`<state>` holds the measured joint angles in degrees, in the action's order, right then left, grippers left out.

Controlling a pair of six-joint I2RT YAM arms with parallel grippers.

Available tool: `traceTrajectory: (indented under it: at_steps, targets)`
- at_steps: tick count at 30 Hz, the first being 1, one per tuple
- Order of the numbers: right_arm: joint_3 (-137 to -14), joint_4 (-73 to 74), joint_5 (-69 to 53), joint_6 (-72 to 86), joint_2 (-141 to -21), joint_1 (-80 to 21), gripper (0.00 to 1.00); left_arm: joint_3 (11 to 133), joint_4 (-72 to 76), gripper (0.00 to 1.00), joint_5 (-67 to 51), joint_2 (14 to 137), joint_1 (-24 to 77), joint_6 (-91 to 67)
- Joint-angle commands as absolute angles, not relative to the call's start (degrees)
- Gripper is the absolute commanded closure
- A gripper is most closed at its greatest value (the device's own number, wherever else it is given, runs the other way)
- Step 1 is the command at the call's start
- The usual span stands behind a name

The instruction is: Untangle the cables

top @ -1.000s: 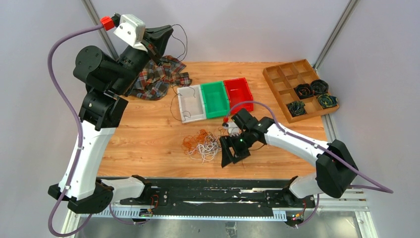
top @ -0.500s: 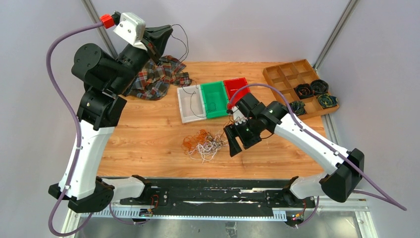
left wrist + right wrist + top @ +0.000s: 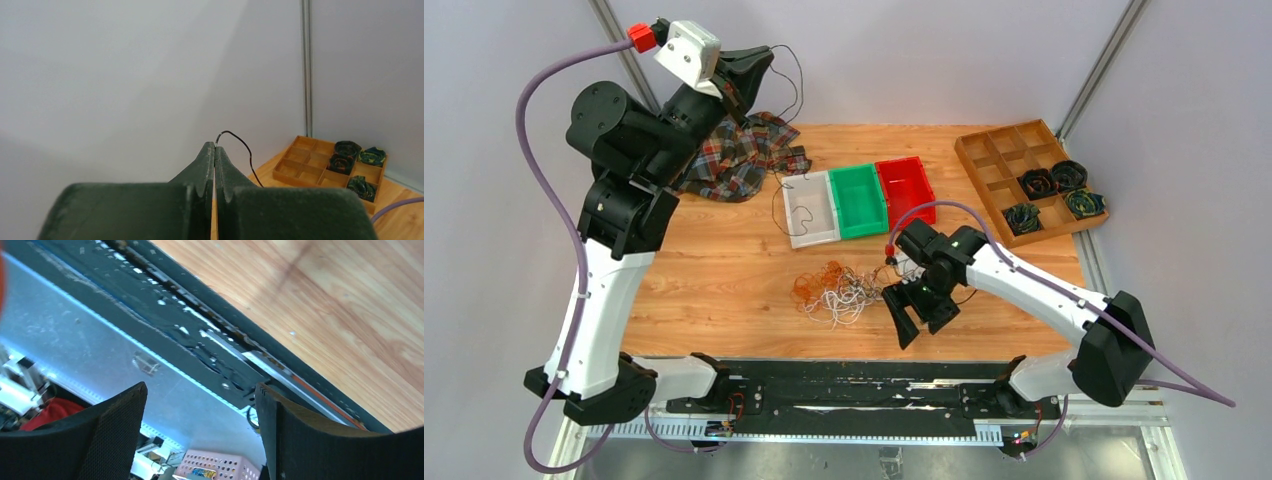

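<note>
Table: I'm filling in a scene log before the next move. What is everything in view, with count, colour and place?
table: one, light wood, in front of the arm bases
cable bunch: one tangle, orange-brown, white and black, table centre
bins: three, white, green, red, side by side behind the bunch
black cable: one, black, hanging from the left gripper toward the bins
plaid cloth: one, red-blue check, far left
wooden tray: one, brown, compartmented, far right
dark coils: four, green-yellow flecked, in the tray's right-side compartments
left gripper: one, dark, raised far left, shut on the black cable
right gripper: one, black, open and empty, just right of the bunch
</note>
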<state>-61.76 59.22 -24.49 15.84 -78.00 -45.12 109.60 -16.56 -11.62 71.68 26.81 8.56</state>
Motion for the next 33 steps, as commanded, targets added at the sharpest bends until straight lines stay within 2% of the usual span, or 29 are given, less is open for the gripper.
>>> traceTrajectory:
  at_steps: [1,9,23,33]
  targets:
    - [-63.75,59.69,-12.78,17.13,-74.95,-45.29,0.21,109.46,-15.0,1.0,-12.73,71.7,27.11,8.86]
    - [-65.58,46.84,-8.79,16.79,-74.09,-45.25,0.21,109.69,-13.51,1.0,-10.84,76.13,27.07,12.45]
    - [-57.14,42.42,-5.93,17.34,-76.42,-45.2,0.23,106.68,-7.74,1.0,-5.31,81.35,27.05,21.44]
    - [-56.34,41.17,-5.71,18.35,-77.42,-45.26,0.23,104.37,-3.44,1.0,-4.04,78.35,26.98,21.14]
